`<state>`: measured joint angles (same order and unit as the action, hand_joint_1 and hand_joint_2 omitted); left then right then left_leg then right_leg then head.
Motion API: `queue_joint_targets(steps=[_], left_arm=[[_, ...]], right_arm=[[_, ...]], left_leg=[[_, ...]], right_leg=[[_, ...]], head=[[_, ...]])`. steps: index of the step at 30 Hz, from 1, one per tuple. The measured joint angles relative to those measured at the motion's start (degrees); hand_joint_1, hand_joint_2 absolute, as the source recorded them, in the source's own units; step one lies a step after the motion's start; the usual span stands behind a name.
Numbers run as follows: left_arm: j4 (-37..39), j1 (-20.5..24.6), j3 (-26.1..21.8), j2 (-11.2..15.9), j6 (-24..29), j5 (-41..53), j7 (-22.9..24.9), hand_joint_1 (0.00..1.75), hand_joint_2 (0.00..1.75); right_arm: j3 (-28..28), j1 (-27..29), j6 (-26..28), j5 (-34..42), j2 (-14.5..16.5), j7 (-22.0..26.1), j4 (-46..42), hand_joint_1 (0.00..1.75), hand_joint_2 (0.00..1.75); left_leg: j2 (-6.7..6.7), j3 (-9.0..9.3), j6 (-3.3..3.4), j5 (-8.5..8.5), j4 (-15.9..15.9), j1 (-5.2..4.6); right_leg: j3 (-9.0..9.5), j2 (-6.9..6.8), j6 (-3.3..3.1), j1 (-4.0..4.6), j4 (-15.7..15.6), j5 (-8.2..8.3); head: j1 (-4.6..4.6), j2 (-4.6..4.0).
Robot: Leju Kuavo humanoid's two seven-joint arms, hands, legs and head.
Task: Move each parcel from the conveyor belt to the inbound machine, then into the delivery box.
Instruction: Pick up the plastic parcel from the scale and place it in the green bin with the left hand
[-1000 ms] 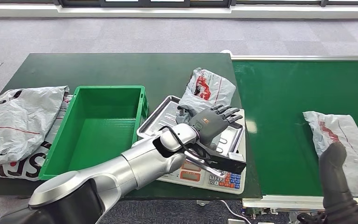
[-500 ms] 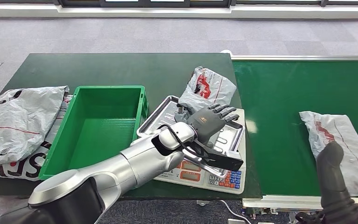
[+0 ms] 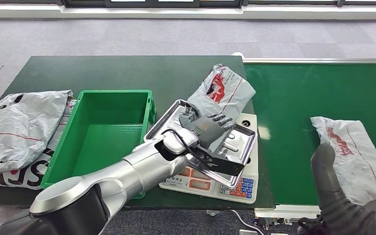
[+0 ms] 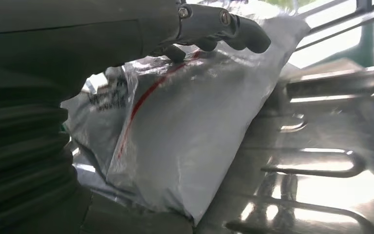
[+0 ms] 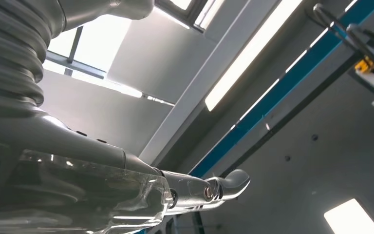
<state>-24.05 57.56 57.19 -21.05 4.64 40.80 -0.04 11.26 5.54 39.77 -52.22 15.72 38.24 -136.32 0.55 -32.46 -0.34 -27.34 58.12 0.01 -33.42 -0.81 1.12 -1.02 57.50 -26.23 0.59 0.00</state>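
The parcel [image 3: 220,93] lay partly on the scale's steel tray [image 3: 240,147], touched at its near end by the left robot hand [image 3: 208,128]. Apparently weighing was done; next, lifting it left into the green crate [image 3: 103,132]. The right robot hand [image 3: 325,169] hovered, grip unclear.

You had a glossy, crinkled plastic parcel [image 3: 223,91] on a shiny ribbed metal tray [image 3: 240,145]; the belt [image 3: 293,117] looked matt green, the crate [image 3: 108,128] smooth plastic.
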Motion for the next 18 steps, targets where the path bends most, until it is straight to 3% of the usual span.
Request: queue_joint_targets(steps=[5, 8, 9, 12, 13, 18], left_arm=[[3.8, 1.0, 1.3, 0.0, -9.1, 1.0, 1.9, 0.0, 1.75], [5.3, 1.6, 2.3, 0.0, -10.8, 1.5, 2.2, 0.02, 1.75], [5.7, 1.7, 2.5, 0.0, -11.1, 1.6, 2.4, 0.25, 1.75], [6.7, 2.2, 2.9, 0.1, -12.8, 1.8, 3.5, 1.54, 1.75], [6.9, 2.3, 3.0, 0.2, -13.5, 1.9, 3.8, 1.75, 1.75], [8.0, 2.3, 3.3, 1.2, -14.2, 2.2, 4.8, 1.75, 1.75]], right_arm=[[1.6, -0.6, 0.0, -0.2, 0.0, 0.7, 2.8, 0.0, 1.75], [2.4, -0.9, -0.1, -0.4, -0.1, 0.8, 4.0, 0.0, 1.75], [2.6, -0.9, -0.1, -0.5, -0.1, 0.9, 4.4, 0.0, 1.75], [3.3, -1.2, -0.1, -0.5, -0.1, 1.0, 5.4, 0.0, 1.75], [3.6, -1.3, -0.1, -0.4, -0.2, 1.1, 5.8, 0.0, 1.75], [4.8, -1.8, 0.0, 0.4, -0.3, 1.2, 7.8, 0.0, 1.75]], left_leg=[[-0.04, 0.11, 0.0, -0.01, 0.0, 0.03], [0.01, 0.08, 0.02, -0.17, 0.0, 0.03], [0.03, 0.12, 0.03, -0.26, -0.1, 0.04], [0.06, 0.41, 0.05, -0.37, -0.1, 0.05], [0.05, 0.47, 0.03, -0.36, -0.1, 0.06], [0.05, 0.65, -0.01, -0.26, -0.1, 0.12]], right_leg=[[0.19, -0.03, 0.0, 0.02, 0.0, -0.02], [0.48, -0.02, 0.0, 0.01, 0.0, -0.11], [0.61, -0.01, 0.0, 0.01, -0.1, -0.2], [0.97, -0.02, 0.01, 0.02, -0.1, -0.36], [1.04, -0.02, 0.0, 0.03, -0.1, -0.36], [1.18, -0.02, -0.06, 0.07, 0.0, -0.31]], head=[[0.01, 0.0], [0.0, 0.0], [0.0, 0.0], [0.0, 0.0], [0.0, 0.0], [0.01, 0.0]])
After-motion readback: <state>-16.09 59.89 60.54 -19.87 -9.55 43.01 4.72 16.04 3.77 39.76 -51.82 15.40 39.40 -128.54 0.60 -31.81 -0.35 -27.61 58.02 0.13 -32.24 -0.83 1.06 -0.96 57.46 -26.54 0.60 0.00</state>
